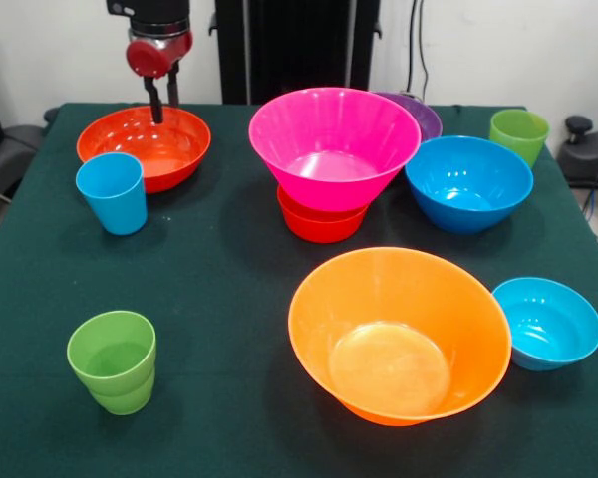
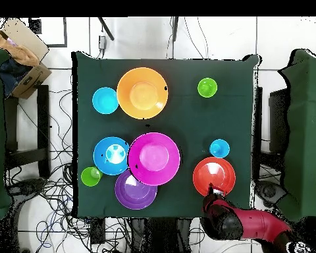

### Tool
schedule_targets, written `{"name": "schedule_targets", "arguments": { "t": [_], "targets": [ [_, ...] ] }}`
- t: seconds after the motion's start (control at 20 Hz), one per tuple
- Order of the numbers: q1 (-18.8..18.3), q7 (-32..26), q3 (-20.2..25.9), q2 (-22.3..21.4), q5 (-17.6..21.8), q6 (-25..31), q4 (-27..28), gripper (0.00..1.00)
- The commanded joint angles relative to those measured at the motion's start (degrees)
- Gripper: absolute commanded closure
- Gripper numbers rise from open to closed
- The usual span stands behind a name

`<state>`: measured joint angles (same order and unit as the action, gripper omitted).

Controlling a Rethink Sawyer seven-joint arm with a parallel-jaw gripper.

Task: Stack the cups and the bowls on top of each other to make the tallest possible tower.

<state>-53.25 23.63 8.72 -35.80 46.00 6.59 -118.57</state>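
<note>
My hand [image 1: 161, 103] hung over the near rim of the red-orange bowl [image 1: 145, 145], its two fingers [image 1: 154, 100] fully parted and reaching down inside the rim, holding nothing that I could see. This bowl sat near one corner of the table [image 1: 229, 299], on the edge nearest my base. A blue cup [image 1: 113, 192] stood just beside it, touching or nearly so. The pink bowl [image 1: 333, 145] rested on a small red bowl [image 1: 320, 221] near the table's middle, the only stack begun. A purple bowl [image 1: 419, 113] lay behind the pink one, and a blue bowl [image 1: 468, 183] just beside it. One green cup [image 1: 519, 133] stood by the blue bowl near the table's edge; the other green cup [image 1: 113, 360] stood towards a far corner. The orange bowl [image 1: 399, 335] and a small blue bowl [image 1: 547, 322], touching or nearly so, lay along the far edge. I judged the step in hand to be the grasp of the red-orange bowl by its rim. The next move called for pinching the rim wall firmly, lifting clear of the blue cup, and carrying the bowl to the stack.
</note>
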Motion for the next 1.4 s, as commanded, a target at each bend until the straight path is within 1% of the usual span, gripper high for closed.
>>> {"name": "schedule_targets", "arguments": {
  "t": [0.05, 0.2, 0.4, 0.45, 0.6, 0.85, 1.15, 1.35, 1.4],
  "targets": [
    [2.5, 11.1, 3.1, 0.5, -0.6, 1.0, 0.4, 0.00],
    [2.7, 11.4, 2.8, 0.8, -0.4, 0.5, 0.4, 0.00],
    [3.9, 12.5, 1.2, 1.8, 0.0, -0.9, 0.6, 0.00],
    [4.7, 13.5, -0.2, 2.5, 0.4, -2.5, 0.4, 0.00],
    [6.1, 14.6, -2.4, 3.7, 1.0, -5.1, 0.4, 0.00],
    [7.4, 14.9, -4.4, 5.4, 0.7, -7.4, 1.0, 0.00],
    [7.9, 14.3, -4.9, 5.7, 0.1, -8.2, 1.1, 0.00],
    [7.0, 13.5, -4.4, 7.1, 0.3, -8.4, 2.0, 0.00],
    [6.9, 13.4, -4.5, 8.0, 0.4, -8.8, 2.5, 0.00]
  ]
}}
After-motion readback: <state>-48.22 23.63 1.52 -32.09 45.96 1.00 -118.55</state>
